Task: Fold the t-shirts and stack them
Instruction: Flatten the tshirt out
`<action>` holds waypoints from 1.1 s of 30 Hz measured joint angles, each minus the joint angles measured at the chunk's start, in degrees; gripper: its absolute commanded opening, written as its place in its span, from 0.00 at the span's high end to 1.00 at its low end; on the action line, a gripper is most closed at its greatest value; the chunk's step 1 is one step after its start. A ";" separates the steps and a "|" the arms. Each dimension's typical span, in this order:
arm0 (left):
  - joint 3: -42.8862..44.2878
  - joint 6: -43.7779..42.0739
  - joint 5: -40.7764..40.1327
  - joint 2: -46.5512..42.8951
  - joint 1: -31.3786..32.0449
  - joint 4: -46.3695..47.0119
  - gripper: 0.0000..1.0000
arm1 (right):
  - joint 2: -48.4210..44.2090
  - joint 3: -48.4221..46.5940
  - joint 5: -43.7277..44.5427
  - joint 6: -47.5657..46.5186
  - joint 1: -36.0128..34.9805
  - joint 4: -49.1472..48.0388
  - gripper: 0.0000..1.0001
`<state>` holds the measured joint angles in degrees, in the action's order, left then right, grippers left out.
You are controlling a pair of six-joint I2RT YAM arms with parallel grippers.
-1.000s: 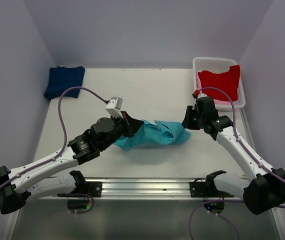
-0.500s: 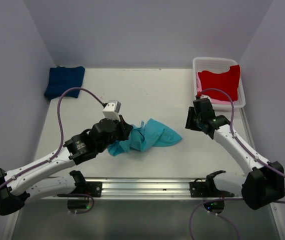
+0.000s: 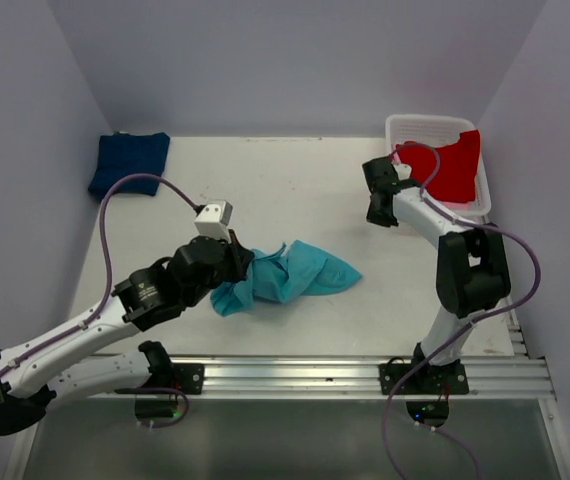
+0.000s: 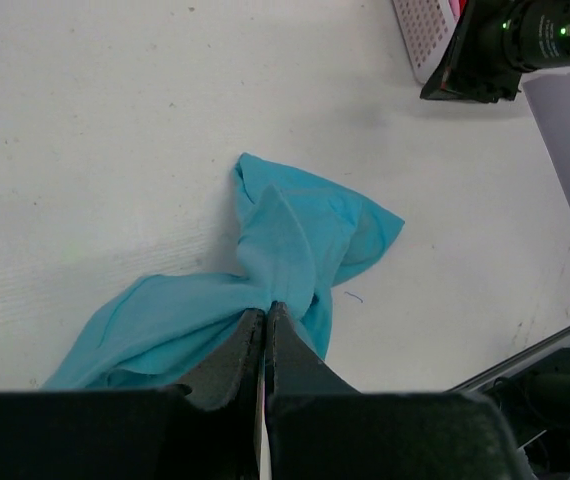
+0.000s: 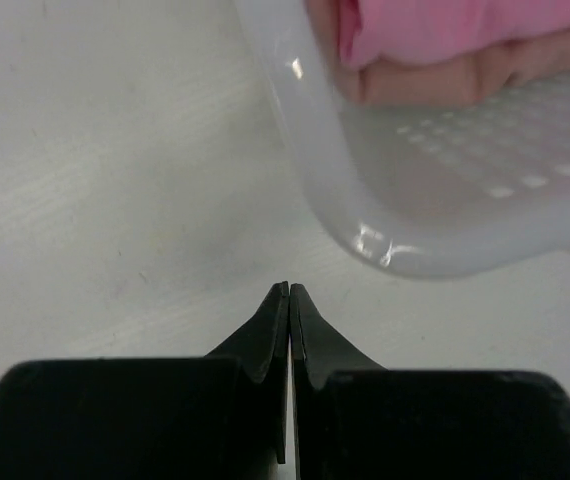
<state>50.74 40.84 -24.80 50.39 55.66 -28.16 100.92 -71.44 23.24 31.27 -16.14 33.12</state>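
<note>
Top external: turquoise t-shirt [image 3: 293, 276] lies bunched, long axis left-right.

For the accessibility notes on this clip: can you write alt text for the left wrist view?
The left gripper, its jaws shut, pinches a crumpled turquoise t-shirt that lies bunched on the white table. At the top right are a corner of the white basket and the dark end of the right arm.
</note>
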 measured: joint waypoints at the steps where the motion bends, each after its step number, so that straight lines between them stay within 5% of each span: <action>1: 0.37 0.00 -0.15 -0.15 0.00 -0.63 1.00 | 1.49 -2.51 0.76 0.31 0.52 0.35 1.00; 9: 0.68 0.07 -1.73 -3.85 0.00 -4.20 1.00 | 11.32 -16.81 5.60 4.96 6.69 6.78 1.00; 18: 0.68 0.04 -2.64 -4.42 0.00 -4.39 1.00 | 12.52 -16.17 6.99 7.56 12.94 9.25 1.00; 25: 0.68 0.04 -2.80 -3.37 0.00 -5.31 1.00 | -0.66 2.64 -18.29 -0.46 10.56 -5.86 1.00; 33: 0.68 0.04 -4.33 -3.39 0.00 -6.73 1.00 | -13.70 15.30 -36.81 -3.82 -11.13 -16.63 1.00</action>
<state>51.42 40.88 -29.12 47.00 55.66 -34.89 87.22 -56.14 -13.56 27.44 -27.27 16.49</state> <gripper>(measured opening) 0.012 0.007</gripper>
